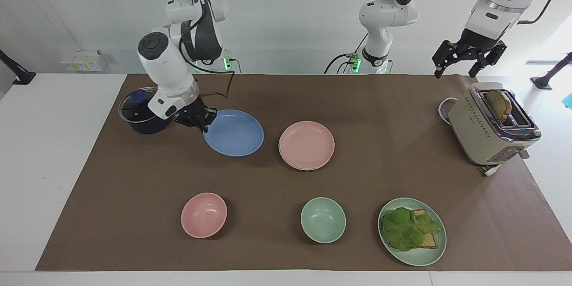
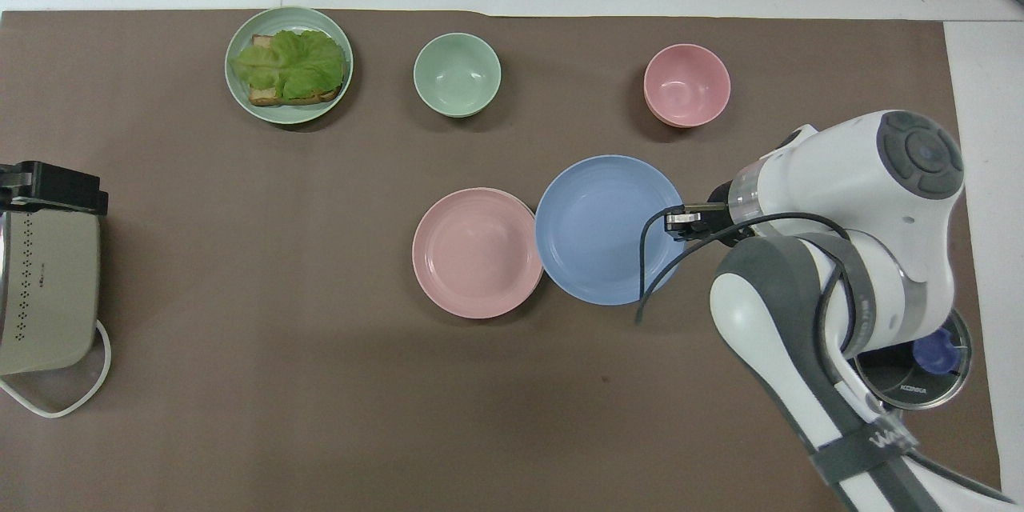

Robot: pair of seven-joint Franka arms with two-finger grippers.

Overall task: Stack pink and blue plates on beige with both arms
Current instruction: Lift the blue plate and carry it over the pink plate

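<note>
My right gripper is shut on the rim of the blue plate and holds it well above the mat. The blue plate hangs close beside the pink plate, on the right arm's side of it. The pink plate lies flat mid-table. A thin second rim shows under its edge, and the beige plate is otherwise hidden. My left gripper waits open in the air over the toaster.
A dark pot with a glass lid stands beside the right arm's wrist. Farther from the robots sit a pink bowl, a green bowl and a green plate with lettuce on toast. Toast sticks out of the toaster.
</note>
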